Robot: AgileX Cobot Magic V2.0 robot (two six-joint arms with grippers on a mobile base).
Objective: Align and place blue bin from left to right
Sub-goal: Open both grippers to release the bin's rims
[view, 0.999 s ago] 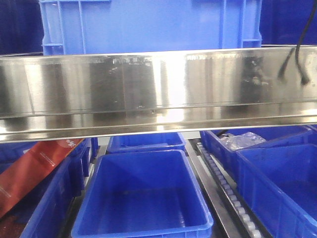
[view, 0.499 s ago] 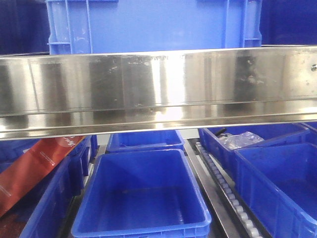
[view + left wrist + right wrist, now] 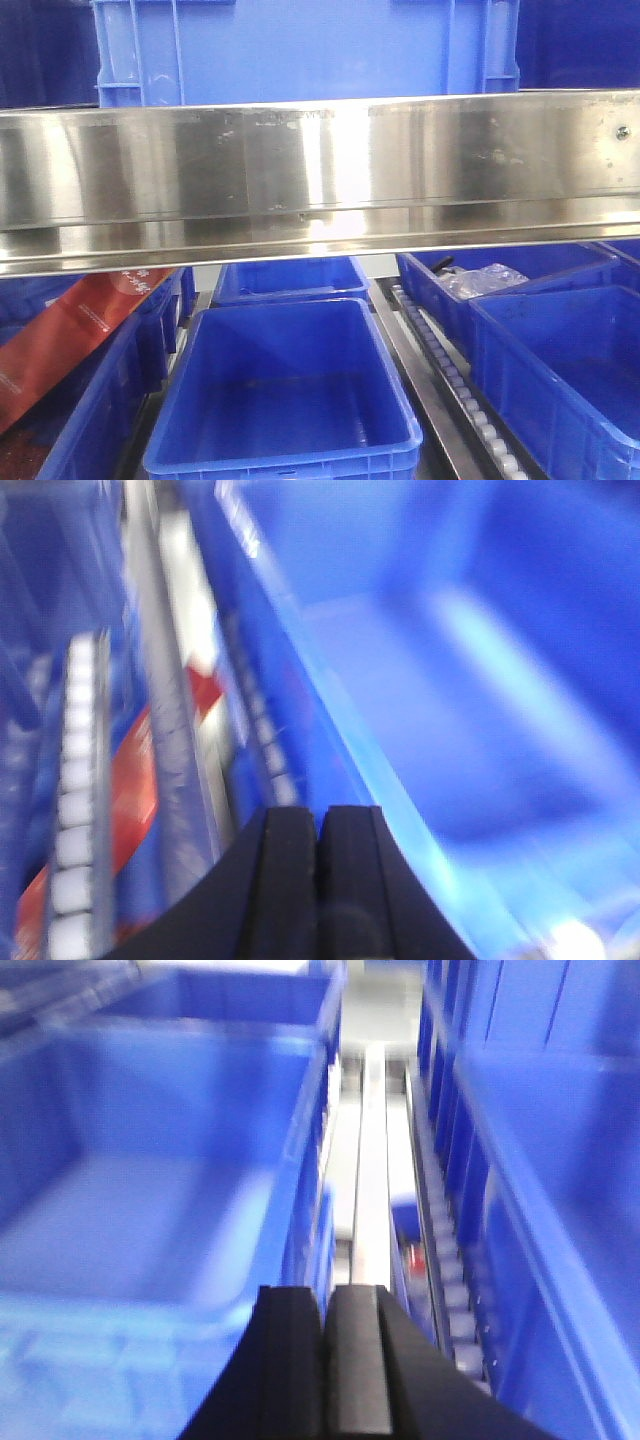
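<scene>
1. Ribbed, lighter-blue rectangular plastic crate (image 3: 310, 50) standing directly above the shiny stainless-steel shelf rail (image 3: 320, 180), roughly centred.
2. Deeper-blue smooth-walled bin (image 3: 285, 400) below that rail, white roller track (image 3: 450, 385) just right of it.
3. Left tool (image 3: 320, 825) pressed together, gripping nothing.
4. Right tool (image 3: 327, 1305) likewise closed, empty.

blue bin (image 3: 300, 50) on upper shelf behind steel rail (image 3: 320, 175), open bin (image 3: 285, 395) below, roller track (image 3: 450, 385) to its right
</scene>
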